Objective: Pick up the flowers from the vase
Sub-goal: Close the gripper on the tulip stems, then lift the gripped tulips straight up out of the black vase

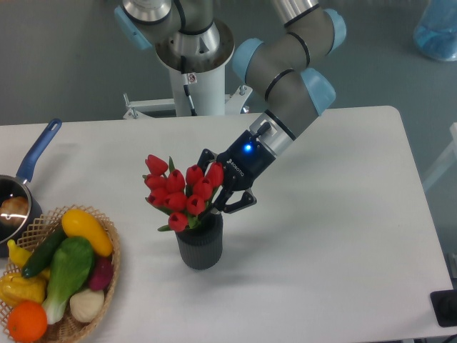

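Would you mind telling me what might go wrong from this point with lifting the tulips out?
The gripper sits among the flowers just above the vase; closing there may crush buds rather than stems. The small vase may tip or lift along. Whether the fingers hold the stems is hidden.

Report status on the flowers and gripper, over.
Gripper at the flowers, closure unclear. Flowers in the vase, not lifted. Nothing in the way.

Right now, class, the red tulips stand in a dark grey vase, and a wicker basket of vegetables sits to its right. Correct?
Not quite. The fixed camera shows the basket left of the vase, not right. The tulips do stand in the vase.
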Motion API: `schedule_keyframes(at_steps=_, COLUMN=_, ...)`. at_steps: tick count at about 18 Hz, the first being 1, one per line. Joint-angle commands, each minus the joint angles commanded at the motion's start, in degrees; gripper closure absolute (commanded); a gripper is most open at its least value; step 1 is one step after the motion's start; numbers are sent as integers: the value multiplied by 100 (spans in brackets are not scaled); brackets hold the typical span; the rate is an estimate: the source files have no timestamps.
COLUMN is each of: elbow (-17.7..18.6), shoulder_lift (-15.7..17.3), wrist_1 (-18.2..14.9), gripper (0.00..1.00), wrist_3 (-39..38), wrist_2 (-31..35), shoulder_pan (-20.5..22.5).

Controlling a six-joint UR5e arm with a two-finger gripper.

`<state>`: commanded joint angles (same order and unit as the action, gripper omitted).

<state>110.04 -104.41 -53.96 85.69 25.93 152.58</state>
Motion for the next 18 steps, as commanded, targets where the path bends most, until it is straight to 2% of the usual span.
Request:
schedule_keyframes(at_steps=6, elbow=9, shoulder_lift=18, wrist_1=0, gripper=57, wrist_3=-18, wrist_2=-17, shoulder_pan=44)
schedule_keyframes(at_steps=15, elbow=9, shoulder_lift=158, wrist_1=0, gripper=57, wrist_3=-97, wrist_2=-387, shoulder_pan=53)
schedule_keyframes(at_steps=18, elbow=9, shoulder_lift=211, wrist_1=0, gripper=61, wrist_3=-176, wrist_2=-387, shoulder_pan=53)
